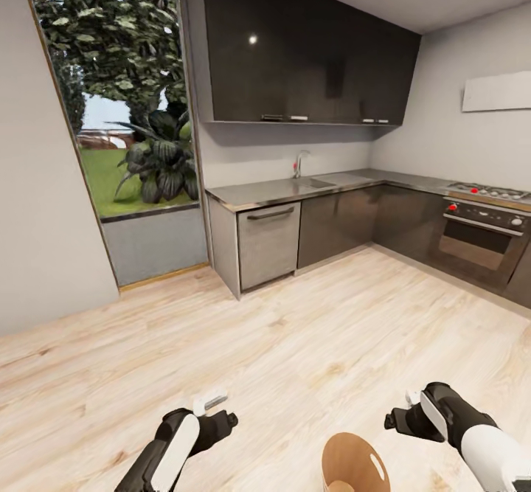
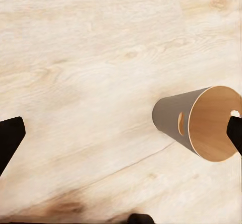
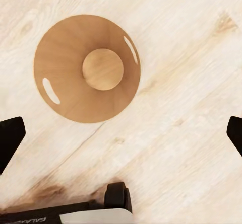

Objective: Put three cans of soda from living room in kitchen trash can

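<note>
A: Head view: where does the tash can (image 1: 355,465) stand?
B: On the pale wood floor (image 1: 295,344) of the kitchen, at the lower edge of the view, between the left gripper (image 1: 212,420) and the right gripper (image 1: 413,412); it stands upright, its brown inside and an oval handle cut-out facing the camera.

A: What state are the jaws in?
B: Left wrist view: the two dark fingertips (image 2: 10,138) sit at opposite edges of the picture, spread wide, nothing between them but floor (image 2: 101,83); the tash can (image 2: 201,121) lies beyond them, its grey outer wall and wood-coloured interior both visible. Right wrist view: the fingertips (image 3: 10,138) are likewise far apart and hold nothing; the tash can (image 3: 86,69) is seen from straight above, round base in the middle, two cut-outs near the rim; no can is visible inside it.

A: And the surroundings?
B: Head view: glossy black upper cabinets (image 1: 310,57) above a grey counter (image 1: 295,191) with a sink tap (image 1: 299,161); a steel dishwasher (image 1: 268,243) under the counter; an oven (image 1: 483,237) at the right; a tall window (image 1: 122,116) with greenery at the left.
</note>
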Controlling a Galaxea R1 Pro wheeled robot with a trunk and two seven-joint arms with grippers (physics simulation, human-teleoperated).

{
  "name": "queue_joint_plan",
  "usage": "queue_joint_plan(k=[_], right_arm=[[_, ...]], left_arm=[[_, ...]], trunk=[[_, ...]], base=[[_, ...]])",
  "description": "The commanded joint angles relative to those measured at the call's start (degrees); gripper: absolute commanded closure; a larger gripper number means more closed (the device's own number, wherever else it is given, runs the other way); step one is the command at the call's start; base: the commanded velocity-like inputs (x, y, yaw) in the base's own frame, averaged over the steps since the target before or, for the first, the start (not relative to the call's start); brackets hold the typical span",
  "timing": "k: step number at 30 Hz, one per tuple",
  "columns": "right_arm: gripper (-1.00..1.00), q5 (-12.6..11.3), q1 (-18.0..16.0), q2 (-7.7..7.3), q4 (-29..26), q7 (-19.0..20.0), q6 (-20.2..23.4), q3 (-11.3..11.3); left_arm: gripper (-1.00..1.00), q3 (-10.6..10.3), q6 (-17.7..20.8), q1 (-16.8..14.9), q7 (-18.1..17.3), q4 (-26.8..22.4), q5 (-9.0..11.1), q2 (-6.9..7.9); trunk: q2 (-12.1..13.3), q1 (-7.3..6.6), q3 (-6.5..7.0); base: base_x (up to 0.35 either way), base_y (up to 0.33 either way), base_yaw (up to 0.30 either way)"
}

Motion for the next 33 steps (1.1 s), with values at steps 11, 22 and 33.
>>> queue_joint_plan(k=[11, 22, 33], right_arm=[[-1.0, -4.2, 0.0, -0.01, 0.0, 0.6, 0.2, 0.4], [-1.0, -4.3, 0.1, -0.14, -0.1, 0.8, 0.1, 0.3], [-1.0, -4.6, 0.1, -0.22, -0.1, 0.8, 0.3, 0.2]], left_arm=[[-1.0, -0.5, 0.6, -8.5, -4.2, 5.3, 0.7, -0.45], [-1.0, -0.9, -2.2, -9.4, -5.0, 10.7, 5.1, 0.01], [-1.0, -1.2, -2.7, -9.4, -4.9, 11.8, 4.8, 0.09]], trunk=[[-4.4, 2.42, -1.98], [-8.8, 4.84, -3.96], [-13.3, 7.25, -5.93]], base=[[0.0, 0.0, 0.0], [0.0, 0.0, 0.0], [0.0, 0.0, 0.0]])
